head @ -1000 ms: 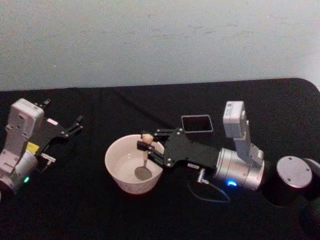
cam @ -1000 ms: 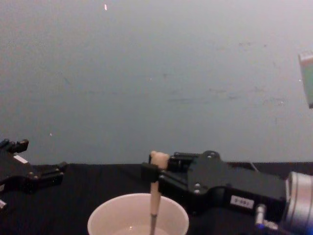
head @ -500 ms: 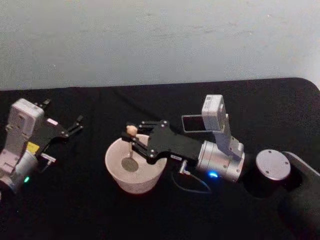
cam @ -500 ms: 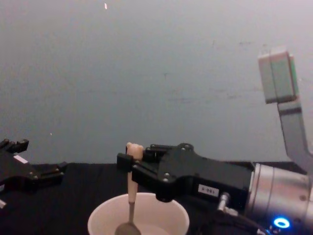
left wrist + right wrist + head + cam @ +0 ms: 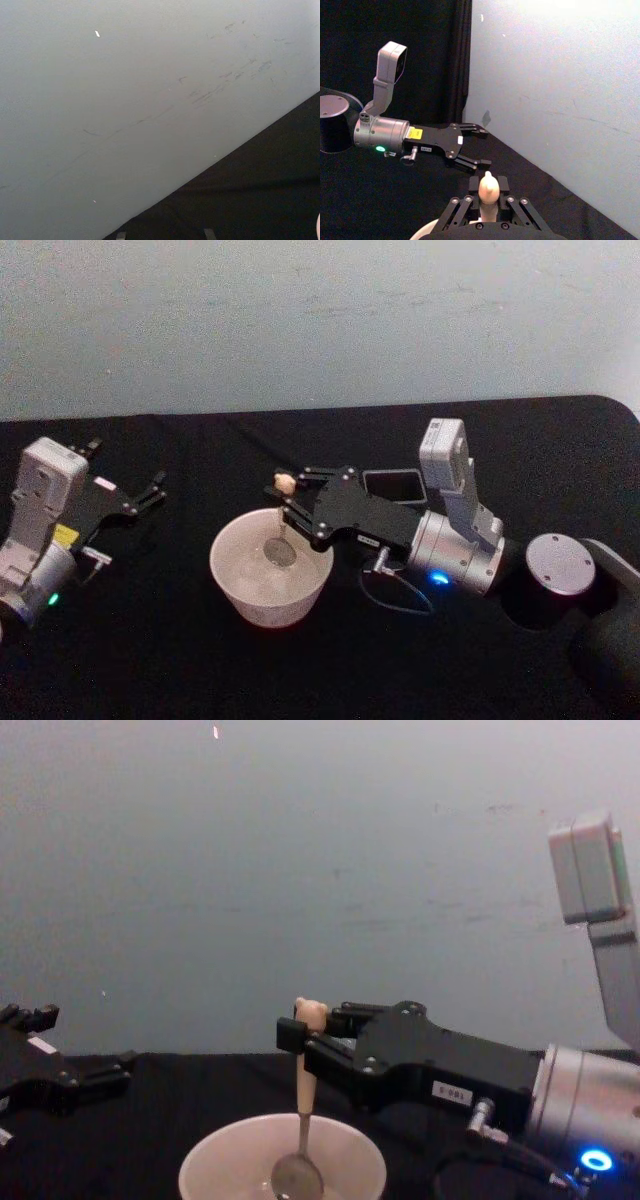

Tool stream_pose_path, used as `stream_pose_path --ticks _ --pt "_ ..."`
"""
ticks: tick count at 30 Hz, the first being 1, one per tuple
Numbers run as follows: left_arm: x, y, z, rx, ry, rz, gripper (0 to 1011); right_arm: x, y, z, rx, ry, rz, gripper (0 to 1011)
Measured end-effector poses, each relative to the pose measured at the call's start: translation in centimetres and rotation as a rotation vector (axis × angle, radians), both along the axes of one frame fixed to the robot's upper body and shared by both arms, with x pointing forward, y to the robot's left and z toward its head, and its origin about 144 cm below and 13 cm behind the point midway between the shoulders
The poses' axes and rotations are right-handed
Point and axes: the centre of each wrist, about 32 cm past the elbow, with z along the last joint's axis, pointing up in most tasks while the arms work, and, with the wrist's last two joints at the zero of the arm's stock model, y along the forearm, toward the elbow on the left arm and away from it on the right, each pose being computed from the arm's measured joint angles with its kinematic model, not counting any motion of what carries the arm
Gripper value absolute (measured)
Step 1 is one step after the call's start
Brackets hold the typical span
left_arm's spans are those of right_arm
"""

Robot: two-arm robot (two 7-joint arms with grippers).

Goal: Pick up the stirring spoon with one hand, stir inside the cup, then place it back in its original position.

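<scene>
Head: my right end effector (image 5: pixel 288 502) clamped on stirring spoon (image 5: pixel 283 553), round end down inside cup (image 5: pixel 262 608). Dark grey holder (image 5: pixel 393 486) just behind arm, on black counter (image 5: pixel 150 650). Left end effector (image 5: pixel 150 492) parked far left, fingers apart.
Chest: spoon (image 5: pixel 303 1092) near upright, low in cup (image 5: pixel 350 1145).
Right wrist: bear head (image 5: pixel 487 187) pokes up between fingers.
Left wrist: grey wall, counter.
Worry: I swing too wide, spoon hits cup wall, cup slides or tips. Thin handle might slip.
</scene>
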Motion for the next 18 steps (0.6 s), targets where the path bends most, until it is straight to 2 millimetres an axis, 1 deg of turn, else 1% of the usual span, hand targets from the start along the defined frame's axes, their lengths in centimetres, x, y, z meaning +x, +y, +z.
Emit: stream_pose_path --ticks 11,14,18 --pt "0.0 0.0 0.0 0.0 0.0 0.0 1001 -0.2 -0.1 0.2 0.01 0.001 0.002 212" --pt "0.0 0.0 0.0 0.0 0.0 0.0 1001 -0.2 -0.3 0.6 0.022 -0.009 0.004 212" --pt "0.0 0.0 0.0 0.0 0.0 0.0 1001 -0.2 -0.7 1.9 0.052 -0.046 0.012 212"
